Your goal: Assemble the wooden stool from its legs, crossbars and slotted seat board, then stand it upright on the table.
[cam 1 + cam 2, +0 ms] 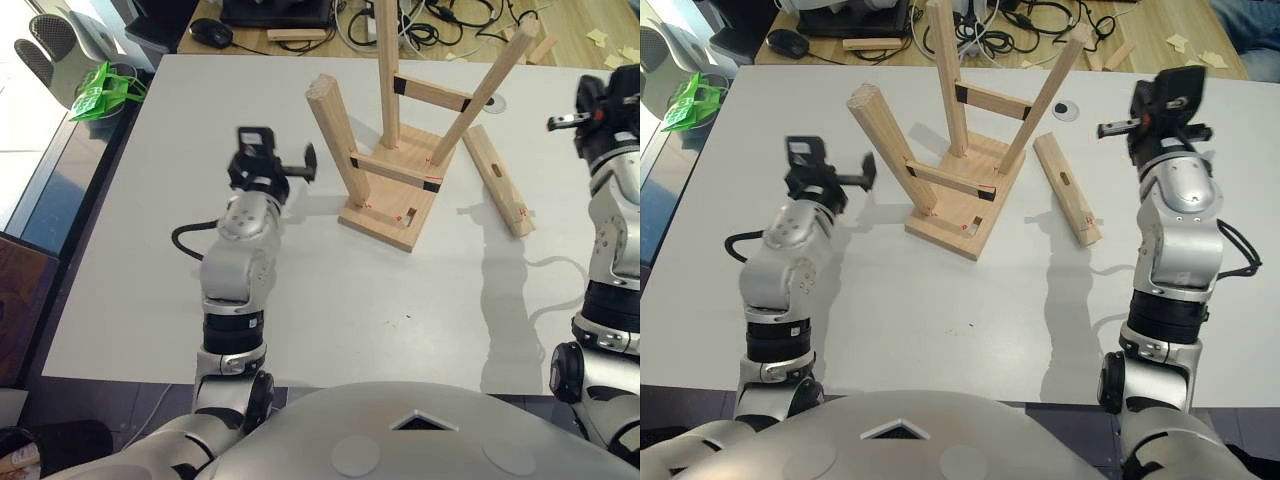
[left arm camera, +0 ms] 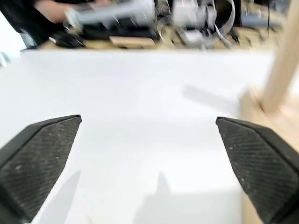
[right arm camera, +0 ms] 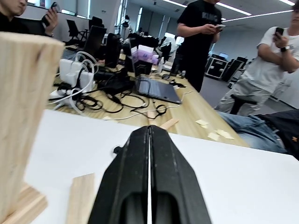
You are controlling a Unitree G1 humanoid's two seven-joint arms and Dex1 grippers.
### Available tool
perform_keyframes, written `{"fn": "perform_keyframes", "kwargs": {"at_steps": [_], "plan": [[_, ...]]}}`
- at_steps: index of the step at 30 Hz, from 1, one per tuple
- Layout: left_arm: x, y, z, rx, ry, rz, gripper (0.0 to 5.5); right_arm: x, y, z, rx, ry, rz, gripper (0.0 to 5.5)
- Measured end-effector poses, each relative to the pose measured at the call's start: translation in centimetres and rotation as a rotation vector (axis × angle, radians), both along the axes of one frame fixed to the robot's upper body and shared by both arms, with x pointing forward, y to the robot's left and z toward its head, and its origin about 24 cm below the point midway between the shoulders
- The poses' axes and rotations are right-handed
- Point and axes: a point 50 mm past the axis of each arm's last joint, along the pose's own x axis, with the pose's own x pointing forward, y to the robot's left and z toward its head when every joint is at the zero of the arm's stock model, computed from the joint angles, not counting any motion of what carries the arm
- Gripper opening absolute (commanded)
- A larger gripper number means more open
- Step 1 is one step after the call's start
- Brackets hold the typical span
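Observation:
The part-built wooden stool lies upside down on the white table: its seat board [image 1: 392,205] rests flat, and three legs [image 1: 337,140] stick up, joined by crossbars [image 1: 395,172]. A loose fourth leg [image 1: 498,180] lies flat to the right of the seat. My left gripper [image 1: 275,166] hovers open just left of the stool, its pads [image 2: 42,154] wide apart over bare table. My right gripper [image 1: 1155,125] is raised at the right, beyond the loose leg, its fingers [image 3: 150,172] shut with nothing between them.
The white table [image 1: 150,250] has free room at the front and left. A green bag [image 1: 100,92] sits off the table's far-left corner. A wooden desk behind holds a mouse [image 1: 210,32], cables [image 1: 440,20] and spare wood pieces [image 1: 296,35].

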Motion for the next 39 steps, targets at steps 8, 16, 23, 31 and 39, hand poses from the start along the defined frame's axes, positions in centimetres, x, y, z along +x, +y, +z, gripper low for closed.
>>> {"fn": "perform_keyframes", "kwargs": {"at_steps": [8, 16, 23, 31, 39], "plan": [[-2.3, -0.6, -2.7, 0.165, 0.186, -0.173, 5.39, 0.5, -1.0, 1.9, 0.075, -0.114, -0.085, 0.00], [-4.0, -4.5, -3.0, 0.092, 0.216, -0.405, 5.39, -0.8, -3.7, -3.1, 0.177, 0.118, -0.182, 0.00], [-4.4, -4.4, -3.2, 0.062, 0.220, -0.418, 5.40, -3.7, -3.8, -7.7, 0.275, 0.492, -0.049, 0.99], [-0.9, -0.6, -0.6, -0.022, -0.068, -0.037, 5.40, -3.5, -2.0, -5.8, 0.326, 0.586, 0.114, 2.31], [1.1, 2.8, 2.6, -0.112, -0.339, 0.235, 5.40, -1.8, -1.6, -7.1, 0.425, 0.735, 0.083, 3.54]]}}
